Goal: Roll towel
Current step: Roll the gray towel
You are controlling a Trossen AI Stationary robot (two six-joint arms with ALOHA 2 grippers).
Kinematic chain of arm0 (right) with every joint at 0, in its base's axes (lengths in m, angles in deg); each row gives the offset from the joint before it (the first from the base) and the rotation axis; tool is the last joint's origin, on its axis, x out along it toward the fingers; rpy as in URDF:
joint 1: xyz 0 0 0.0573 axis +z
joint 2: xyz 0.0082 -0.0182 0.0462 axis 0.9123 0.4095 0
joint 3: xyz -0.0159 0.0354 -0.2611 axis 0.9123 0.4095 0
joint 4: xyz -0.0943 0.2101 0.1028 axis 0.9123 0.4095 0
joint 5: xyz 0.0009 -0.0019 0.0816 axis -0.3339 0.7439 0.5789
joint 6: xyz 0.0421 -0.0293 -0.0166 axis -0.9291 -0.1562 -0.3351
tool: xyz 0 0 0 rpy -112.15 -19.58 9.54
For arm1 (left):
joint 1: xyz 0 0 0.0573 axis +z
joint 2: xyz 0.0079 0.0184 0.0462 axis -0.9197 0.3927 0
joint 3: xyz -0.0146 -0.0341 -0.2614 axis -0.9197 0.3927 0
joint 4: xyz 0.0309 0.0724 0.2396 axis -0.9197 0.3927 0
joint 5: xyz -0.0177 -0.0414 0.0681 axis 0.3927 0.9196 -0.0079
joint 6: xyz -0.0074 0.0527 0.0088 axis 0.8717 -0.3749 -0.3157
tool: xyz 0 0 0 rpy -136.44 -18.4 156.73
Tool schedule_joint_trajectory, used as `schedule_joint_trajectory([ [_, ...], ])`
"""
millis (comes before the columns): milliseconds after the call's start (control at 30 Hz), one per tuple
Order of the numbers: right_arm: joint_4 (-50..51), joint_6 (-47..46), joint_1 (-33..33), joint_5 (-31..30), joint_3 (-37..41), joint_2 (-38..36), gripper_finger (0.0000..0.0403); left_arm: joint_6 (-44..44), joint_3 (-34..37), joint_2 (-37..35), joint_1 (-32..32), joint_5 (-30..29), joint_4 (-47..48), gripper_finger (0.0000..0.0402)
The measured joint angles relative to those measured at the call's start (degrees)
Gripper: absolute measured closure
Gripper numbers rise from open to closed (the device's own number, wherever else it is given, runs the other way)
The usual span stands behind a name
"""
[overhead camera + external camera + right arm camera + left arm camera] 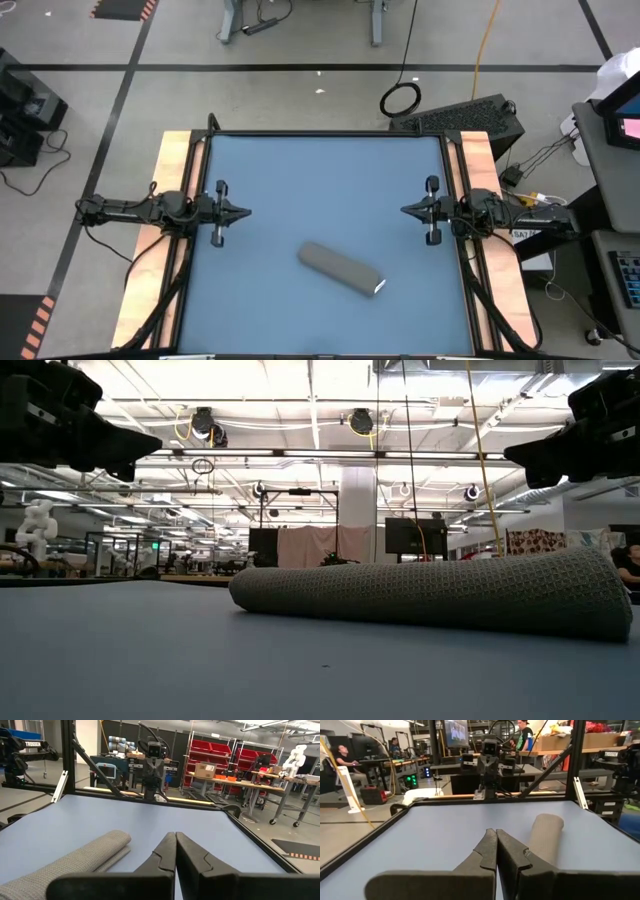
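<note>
Towel (341,269) lies rolled on my blue desk (300,170), just front of its middle. I see the left claw (244,212) and right claw (405,210) pressed together at opposite sides, well apart from it.

Blue table (300,180), black frame, wood strips along left and right sides. One thing on it: towel (340,268), grey-brown, rolled into a tight tube, lying diagonal just front of the middle, right of centre. White tag at its right end.
</note>
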Motion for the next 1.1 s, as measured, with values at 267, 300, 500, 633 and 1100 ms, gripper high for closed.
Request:
schedule_joint_trajectory([
  [267,0.0,0.0,0.0,0.0,0.0,0.0,0.0403,-0.2,0.0,0.0,0.0,0.0,-0.3,0.0389],
  [300,0.0,0.0,0.0,0.0,0.0,0.0,0.0403,-0.2,0.0,0.0,0.0,0.0,-0.5,0.0388],
  [500,0.0,0.0,0.0,0.0,0.0,0.0,0.0403,-0.2,0.0,0.0,0.0,0.0,-0.8,0.0386],
  [633,0.0,0.0,0.0,0.0,0.0,0.0,0.0403,-0.2,0.0,0.0,0.0,0.0,-0.9,0.0386],
  [1100,0.0,0.0,0.0,0.0,0.0,0.0,0.0403,-0.2,0.0,0.0,0.0,0.0,-1.2,0.0385],
])
